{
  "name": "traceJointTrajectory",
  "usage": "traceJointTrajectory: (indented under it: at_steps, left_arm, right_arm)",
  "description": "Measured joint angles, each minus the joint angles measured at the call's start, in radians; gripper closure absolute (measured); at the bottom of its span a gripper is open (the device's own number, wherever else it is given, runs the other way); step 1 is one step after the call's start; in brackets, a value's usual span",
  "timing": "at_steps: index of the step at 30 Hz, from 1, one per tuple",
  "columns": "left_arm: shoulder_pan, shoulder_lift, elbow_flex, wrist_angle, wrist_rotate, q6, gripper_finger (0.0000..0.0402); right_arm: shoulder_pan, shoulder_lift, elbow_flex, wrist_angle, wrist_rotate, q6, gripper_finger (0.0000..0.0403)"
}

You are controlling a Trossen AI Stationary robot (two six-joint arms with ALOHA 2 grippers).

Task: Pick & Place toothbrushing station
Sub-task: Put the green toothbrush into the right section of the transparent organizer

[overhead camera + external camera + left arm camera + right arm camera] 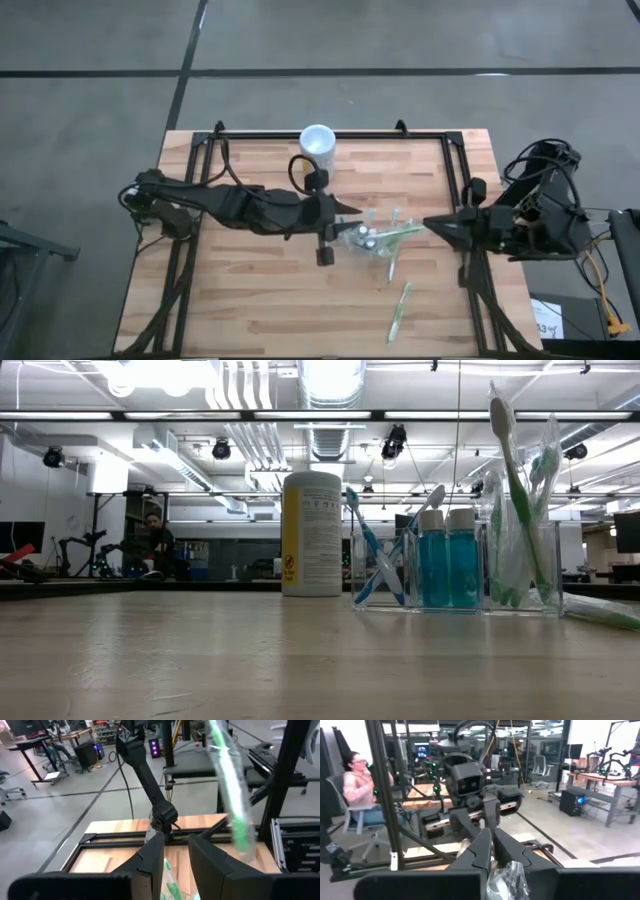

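The toothbrushing station (455, 565) is a clear holder standing on its flat base on the wooden table, right of centre (362, 238). It holds two blue toothbrushes, two blue bottles and wrapped green toothbrushes (515, 490) that stick up out of it. My left gripper (355, 210) hovers just left of it, raised and open. In its wrist view (176, 845) bare wood shows between the fingertips, and a blurred wrapped toothbrush (232, 795) rises beside them. My right gripper (428, 222) is shut, just right of the station and pointing at it (491, 840), with crinkled clear wrap (507, 877) below its fingers.
A white canister with a yellow stripe (318, 143) stands near the table's far edge (312, 535). A loose wrapped toothbrush (400, 312) lies toward the near right. Black frame rails (455, 170) run along the table's sides. A person sits beyond the table (360, 785).
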Motion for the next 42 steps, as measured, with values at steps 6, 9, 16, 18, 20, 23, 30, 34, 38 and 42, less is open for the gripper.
traceJointTrajectory:
  at_steps: [6, 9, 16, 18, 20, 23, 30, 34, 38, 42]
  left_arm:
    - [0.0, 0.002, 0.0, -0.034, -0.034, 0.018, 0.0307]
    - [0.0, -0.002, 0.0, -0.041, -0.11, 0.024, 0.0307]
    - [0.0, -0.025, 0.0, -0.088, -0.464, 0.046, 0.0307]
    - [0.0, -0.031, -0.001, -0.106, -0.55, 0.046, 0.0307]
    - [0.001, -0.038, -0.001, -0.107, -0.601, 0.047, 0.0307]
    - [0.0, -0.049, -0.001, -0.107, -0.617, 0.049, 0.0307]
    - [0.0, -0.052, -0.001, -0.111, -0.616, 0.048, 0.0307]
    - [0.0, -0.052, -0.001, -0.128, -0.616, 0.048, 0.0307]
    - [0.0, -0.052, -0.001, -0.131, -0.617, 0.048, 0.0307]
    - [0.0, -0.052, -0.001, -0.143, -0.616, 0.048, 0.0307]
  right_arm:
    - [0.0, -0.001, 0.0, 0.001, 0.006, -0.014, 0.0393]
    - [0.0, -0.004, 0.0, 0.001, 0.006, -0.009, 0.0393]
    - [0.0, -0.009, 0.002, -0.065, 0.028, 0.085, 0.0394]
    - [0.0, -0.01, 0.002, -0.139, 0.053, 0.153, 0.0394]
    - [0.0, -0.014, 0.002, -0.233, 0.055, 0.259, 0.0394]
    - [-0.001, -0.015, 0.002, -0.376, 0.055, 0.435, 0.0393]
    - [0.0, 0.011, 0.002, -0.695, 0.047, 0.814, 0.0392]
    - [0.0, 0.037, -0.004, -0.83, -0.004, 0.976, 0.0392]
    - [0.0, 0.073, -0.009, -0.953, -0.091, 1.107, 0.0391]
    - [-0.001, 0.111, -0.01, -1.069, -0.164, 1.211, 0.0391]
